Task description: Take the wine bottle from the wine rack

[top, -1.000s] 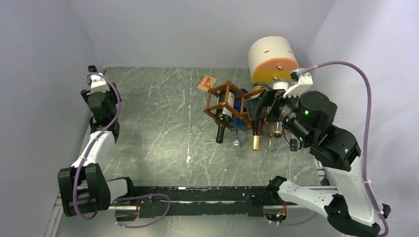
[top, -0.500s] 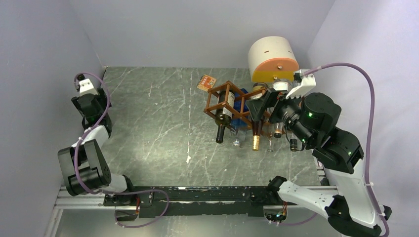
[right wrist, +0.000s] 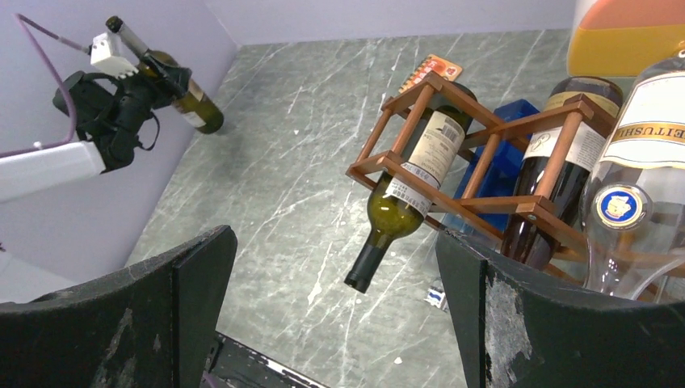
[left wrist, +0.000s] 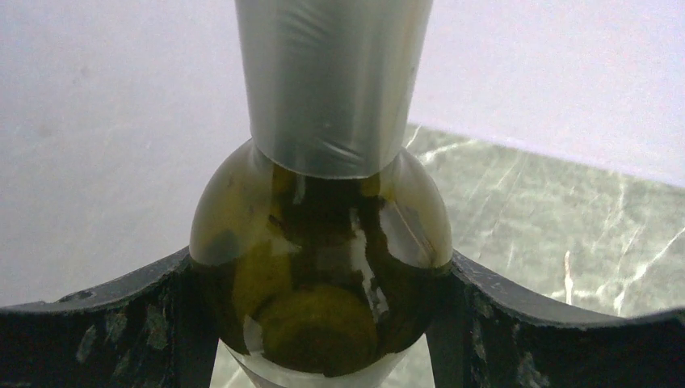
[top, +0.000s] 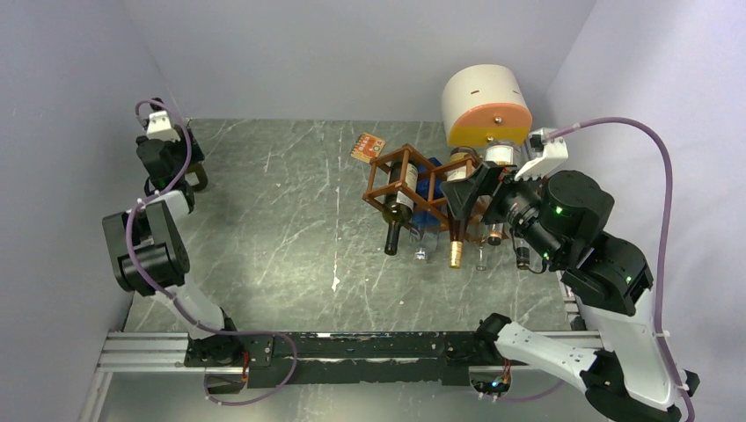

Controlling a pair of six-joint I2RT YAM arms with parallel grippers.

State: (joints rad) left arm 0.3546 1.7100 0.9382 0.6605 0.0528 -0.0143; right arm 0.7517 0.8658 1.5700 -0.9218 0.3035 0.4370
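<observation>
At the far left corner of the tabletop (top: 290,220), close to the wall, the wine bottle (right wrist: 187,103) is off the wine rack (top: 393,173) and well apart from it, gripped by the left tool (left wrist: 321,291). That tool's jaws are partly closed, with a finger (left wrist: 105,323) pressed on each side of the olive-green body just below the shoulder. The bottle's long axis is tilted: the silver-capped neck points up toward the left wall and the base hangs low toward the tabletop; whether the base touches cannot be told. The reddish-brown rack sits at the far right, just in front of a cream-and-orange cylinder (top: 486,105). Its left cell holds a white-labelled bottle (right wrist: 408,182), lying sloped with the neck sticking out and down toward the near edge. A dark bottle with a tan label (right wrist: 553,158) and a clear bottle (right wrist: 638,174) lie in the cells to its right, necks also toward the near edge. A blue object (right wrist: 502,153) shows under the rack, and an orange card (top: 368,146) lies just beside its far corner. The right tool (right wrist: 333,242) hangs at the rack's near right side, jaws spread wide with nothing between them.
</observation>
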